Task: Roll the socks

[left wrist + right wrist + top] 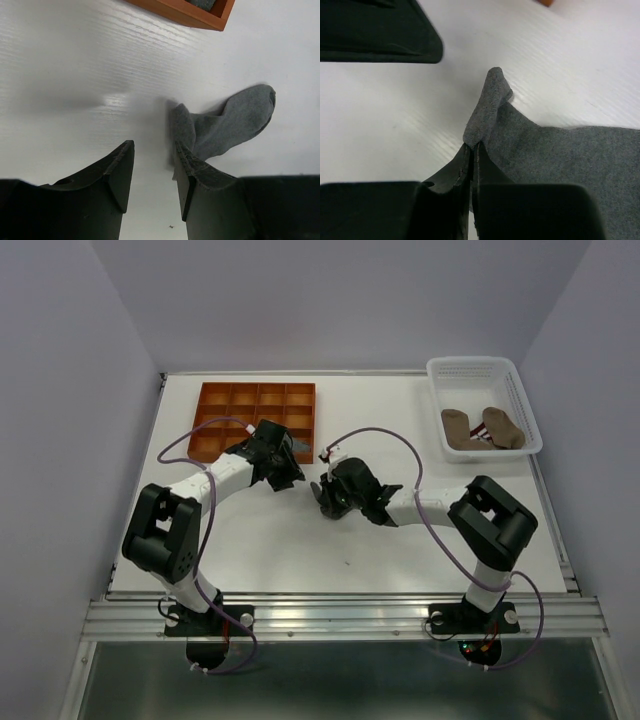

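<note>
A grey sock (235, 120) lies flat on the white table. Its near edge is lifted by my right gripper. My left gripper (152, 147) is open, with only bare table between its fingers. My right gripper (472, 146) is shut on the sock's edge, and a pinched fold of the grey sock (487, 105) stands up above the fingertips. From above, the left gripper (290, 478) and the right gripper (328, 498) meet at mid-table and hide the sock. Two tan-brown socks (485, 430) lie in the white basket (520, 390).
An orange compartment tray (255, 400) sits behind the left gripper, its corner (200, 17) close to the sock. A grey bundle (300, 445) fills one near compartment. The left gripper's body (380, 30) shows at the top left of the right wrist view.
</note>
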Controlling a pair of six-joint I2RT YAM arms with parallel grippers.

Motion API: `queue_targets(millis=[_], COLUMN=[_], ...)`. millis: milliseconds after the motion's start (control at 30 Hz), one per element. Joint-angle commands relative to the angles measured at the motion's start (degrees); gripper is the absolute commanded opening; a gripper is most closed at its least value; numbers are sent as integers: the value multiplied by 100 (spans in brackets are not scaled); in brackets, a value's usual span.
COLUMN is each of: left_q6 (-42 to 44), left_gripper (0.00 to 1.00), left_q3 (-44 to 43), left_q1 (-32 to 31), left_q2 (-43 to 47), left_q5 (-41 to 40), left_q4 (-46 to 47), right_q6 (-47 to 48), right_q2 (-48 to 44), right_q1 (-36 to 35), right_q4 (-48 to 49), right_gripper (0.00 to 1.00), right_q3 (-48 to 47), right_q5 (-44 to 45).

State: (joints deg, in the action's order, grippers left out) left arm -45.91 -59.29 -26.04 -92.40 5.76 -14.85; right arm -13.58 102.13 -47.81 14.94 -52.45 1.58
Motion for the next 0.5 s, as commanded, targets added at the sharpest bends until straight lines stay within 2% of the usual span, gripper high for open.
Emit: queue_targets(millis=[0, 100, 233, 367, 467], left_q6=[170, 223, 293, 355, 416], left_gripper=[49, 49, 49, 49, 49], left_q3=[-118, -92, -109, -57, -22], left_q1=[99, 99, 99, 99, 99], left_q2=[205, 91, -24, 38, 73], left_q5=[-75, 83, 127, 127, 153], left_q4=[88, 236, 211, 237, 246], right_q6=[-607, -1345, -1744, -2174, -2447], right_q2=[-43, -149, -140, -184, -184], right_q1=[-26, 175, 378, 579, 720], right_q4=[88, 88, 255, 1166, 1502], right_gripper=[1, 1, 1, 1, 1], right_q3=[-223, -4, 348, 805, 981], right_q5=[-624, -747, -1019, -1704, -1942])
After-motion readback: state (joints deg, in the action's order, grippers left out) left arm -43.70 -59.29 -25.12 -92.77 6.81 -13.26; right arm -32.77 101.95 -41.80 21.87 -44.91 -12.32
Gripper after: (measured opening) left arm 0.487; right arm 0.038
